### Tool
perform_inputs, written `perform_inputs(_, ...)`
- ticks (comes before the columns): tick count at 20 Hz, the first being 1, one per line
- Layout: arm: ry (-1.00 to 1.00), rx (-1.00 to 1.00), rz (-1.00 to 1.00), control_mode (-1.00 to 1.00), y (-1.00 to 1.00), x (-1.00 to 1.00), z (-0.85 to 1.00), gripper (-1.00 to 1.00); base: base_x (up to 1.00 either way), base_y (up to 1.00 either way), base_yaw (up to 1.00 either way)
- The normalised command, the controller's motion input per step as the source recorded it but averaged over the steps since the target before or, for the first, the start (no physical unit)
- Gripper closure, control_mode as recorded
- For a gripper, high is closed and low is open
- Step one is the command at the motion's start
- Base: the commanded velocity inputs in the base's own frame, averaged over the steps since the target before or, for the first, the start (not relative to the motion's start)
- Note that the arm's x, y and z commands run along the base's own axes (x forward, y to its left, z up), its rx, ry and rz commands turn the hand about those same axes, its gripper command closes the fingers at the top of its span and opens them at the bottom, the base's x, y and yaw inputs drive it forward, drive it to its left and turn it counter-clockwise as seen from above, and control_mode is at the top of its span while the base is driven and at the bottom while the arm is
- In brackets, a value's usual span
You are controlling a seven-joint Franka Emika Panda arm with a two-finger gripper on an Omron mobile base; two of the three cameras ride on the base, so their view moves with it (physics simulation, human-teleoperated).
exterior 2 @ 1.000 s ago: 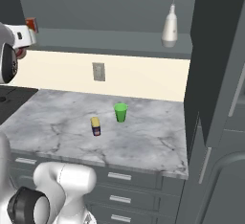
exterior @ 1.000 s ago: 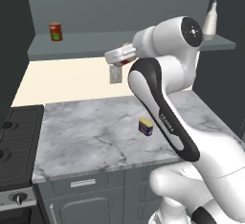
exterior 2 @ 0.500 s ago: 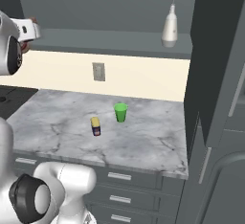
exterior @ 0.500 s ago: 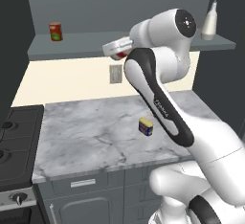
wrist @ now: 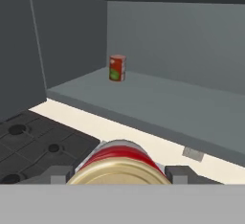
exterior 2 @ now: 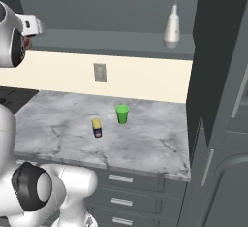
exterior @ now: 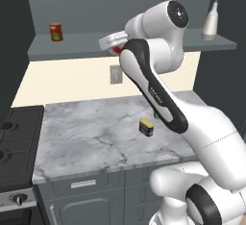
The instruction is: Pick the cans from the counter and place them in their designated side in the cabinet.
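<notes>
Currently the gripper (wrist: 117, 174) sat closed around the red-and-white can (wrist: 118, 164), tan lid facing the hand camera at bottom centre of the hand view, 1 dark finger (wrist: 58, 174) on each side of it. In the left base view the gripper (exterior: 114, 43) was up in the upper middle of the frame, level with the front edge of the cabinet (exterior: 86, 46) shelf, a bit of red showing between the jaws. In the right base view it showed at the upper left edge of the frame (exterior 2: 30, 27). Hand view looked into the cabinet (wrist: 167, 98): the red can with green label (wrist: 116, 68) stood upright on the shelf, upper centre-left of the frame, well apart from the held can; same can sat at upper left of the left base view (exterior: 55, 31). The dark blue can (exterior: 146, 127) with yellow top was on the counter (exterior: 91, 132), centre-right of the left base view; in the right base view it (exterior 2: 97, 128) was left of centre, lying near the green cup (exterior 2: 122, 114), which stood upright on the counter (exterior 2: 145, 148). A white bottle (exterior 2: 171, 27) stood on the shelf, upper right of centre in the right base view, upper right (exterior: 210, 22) in the left base view. Black stove (exterior: 14, 147) was at the lower left of the left base view, touching the counter's left end.
</notes>
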Motion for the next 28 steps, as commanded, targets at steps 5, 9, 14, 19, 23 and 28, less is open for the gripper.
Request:
perform_inputs(5,0.03,0.00,0.00,-1.00,0.08,0.26,0.00,1.00,0.00,0.00,0.00)
perform_inputs(9,0.03,0.00,0.00,-1.00,0.09,0.24,0.00,1.00,0.00,0.00,0.00)
perform_inputs(14,0.03,0.00,0.00,-1.00,0.11,0.24,0.00,1.00,0.00,0.00,0.00)
perform_inputs(19,0.03,0.00,0.00,-1.00,0.13,0.22,0.00,1.00,0.00,0.00,0.00)
perform_inputs(23,0.01,0.00,0.00,-1.00,0.09,0.18,0.00,1.00,0.00,0.00,0.00)
perform_inputs(28,0.02,0.00,0.00,-1.00,0.08,0.18,0.00,1.00,0.00,0.00,0.00)
